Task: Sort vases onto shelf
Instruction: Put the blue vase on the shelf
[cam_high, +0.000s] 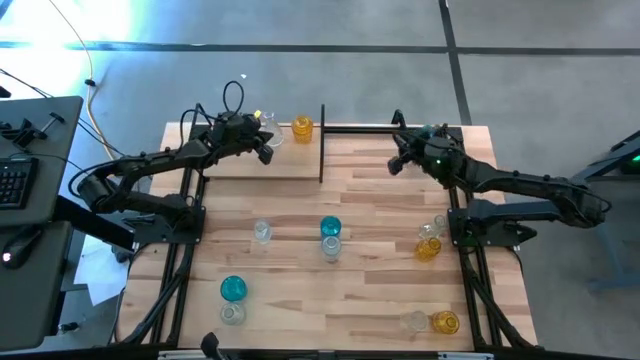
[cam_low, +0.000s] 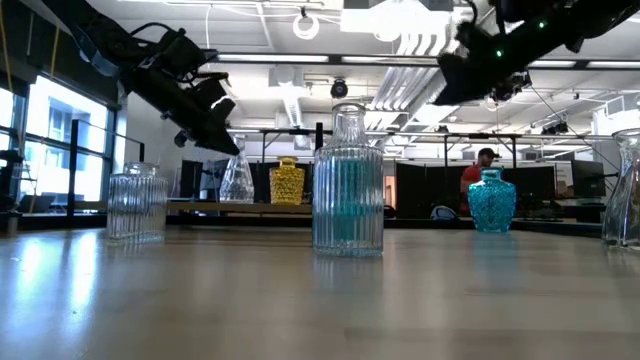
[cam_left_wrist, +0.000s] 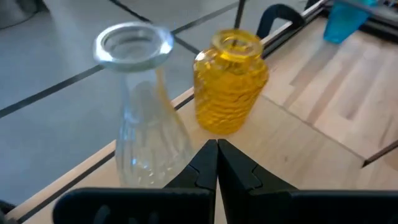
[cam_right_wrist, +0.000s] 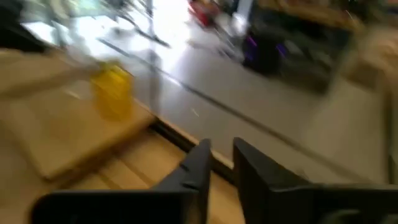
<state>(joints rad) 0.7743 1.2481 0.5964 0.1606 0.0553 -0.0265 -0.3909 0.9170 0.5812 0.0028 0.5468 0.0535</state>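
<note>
The left gripper (cam_left_wrist: 217, 163) hung closed and empty beside the clear vase (cam_left_wrist: 142, 112) and amber vase (cam_left_wrist: 229, 81) on the shelf (cam_high: 292, 162). The right gripper (cam_right_wrist: 221, 163), seemingly slightly parted and empty, hovered over the table's (cam_high: 380, 290) far edge; it should open wider, then descend squarely on a neck.

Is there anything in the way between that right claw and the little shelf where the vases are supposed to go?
Only one thing shows: the shelf's black upright end post stands between the right end effector and the plank. The clear vase and yellow vase already there sit at its far edge.
</note>
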